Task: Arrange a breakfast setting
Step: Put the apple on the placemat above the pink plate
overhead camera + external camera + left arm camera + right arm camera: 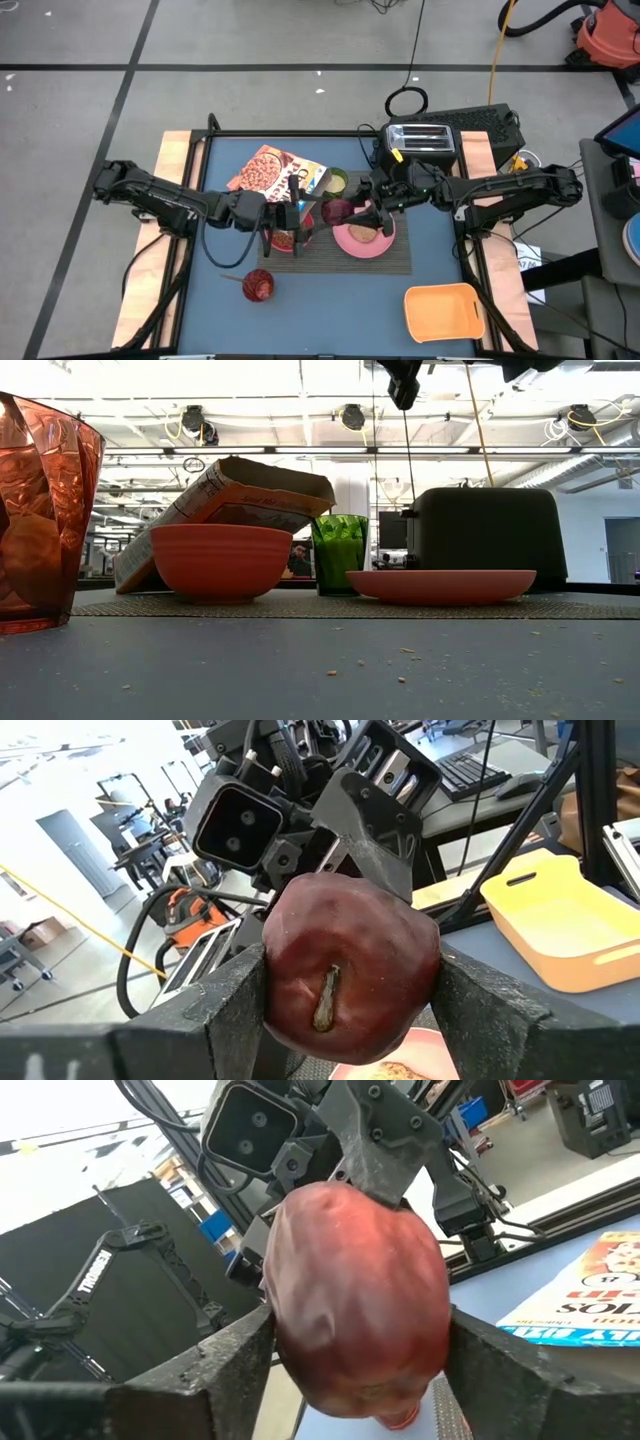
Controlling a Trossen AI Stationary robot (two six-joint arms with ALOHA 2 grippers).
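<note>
Both grippers meet above the striped placemat, with the small red apple between them in what looks like a hand-over in mid-air. In the left wrist view the left gripper has its two fingers pressed against the apple's sides, stem facing the camera; in the right wrist view the right gripper flanks the same apple equally closely. Which of the two actually bears the weight cannot be told, so the safe course is for the receiving jaws to settle fully before the giving ones let go, and for the releasing arm to back straight away. Below them, the pink-red bowl and the pink plate with toast rest on the placemat; the Cheerios box leans behind the bowl. A round apple rolls, so it wants a low, gentle set-down.
</note>
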